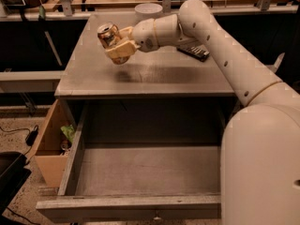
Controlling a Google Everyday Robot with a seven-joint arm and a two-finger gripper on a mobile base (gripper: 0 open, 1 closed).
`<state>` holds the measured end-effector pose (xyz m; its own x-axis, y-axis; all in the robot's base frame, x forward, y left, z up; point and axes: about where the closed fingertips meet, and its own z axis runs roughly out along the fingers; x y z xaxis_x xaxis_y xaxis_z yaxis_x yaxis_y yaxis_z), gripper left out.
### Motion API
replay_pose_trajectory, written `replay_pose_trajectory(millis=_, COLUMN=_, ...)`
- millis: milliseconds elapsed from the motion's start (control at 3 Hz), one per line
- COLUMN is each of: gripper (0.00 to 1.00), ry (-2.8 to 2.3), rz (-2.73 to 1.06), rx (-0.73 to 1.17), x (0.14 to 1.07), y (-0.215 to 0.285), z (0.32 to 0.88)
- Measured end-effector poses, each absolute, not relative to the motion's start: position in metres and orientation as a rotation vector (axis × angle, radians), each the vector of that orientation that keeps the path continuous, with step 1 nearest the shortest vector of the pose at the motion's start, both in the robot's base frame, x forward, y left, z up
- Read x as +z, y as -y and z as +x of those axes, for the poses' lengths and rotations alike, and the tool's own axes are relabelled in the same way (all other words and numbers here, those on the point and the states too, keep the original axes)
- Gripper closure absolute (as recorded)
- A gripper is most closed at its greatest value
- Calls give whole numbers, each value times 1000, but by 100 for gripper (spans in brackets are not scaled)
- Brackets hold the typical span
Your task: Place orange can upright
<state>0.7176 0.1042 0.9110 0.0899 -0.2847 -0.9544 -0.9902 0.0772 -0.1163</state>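
Note:
My gripper (117, 43) is shut on the orange can (108, 34) and holds it in the air above the left part of the grey table top (154, 74). The can is orange-bronze with a shiny silver end facing up and left, and it sits tilted in the tan fingers (123, 50). The can's middle is hidden behind the fingers. My white arm reaches in from the right.
A white bowl (148, 9) stands at the table's back edge. A flat black remote (196, 53) lies on the table's right, partly under my arm. The table's large drawer (145, 172) is pulled open in front. A cardboard box (49, 144) stands on the floor at left.

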Motion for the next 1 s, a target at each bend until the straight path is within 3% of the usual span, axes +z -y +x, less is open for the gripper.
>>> replay_pose_trajectory(millis=1000, gripper=100, ry=-1334, rz=-1276, rx=1131, x=888, y=-136, z=697)
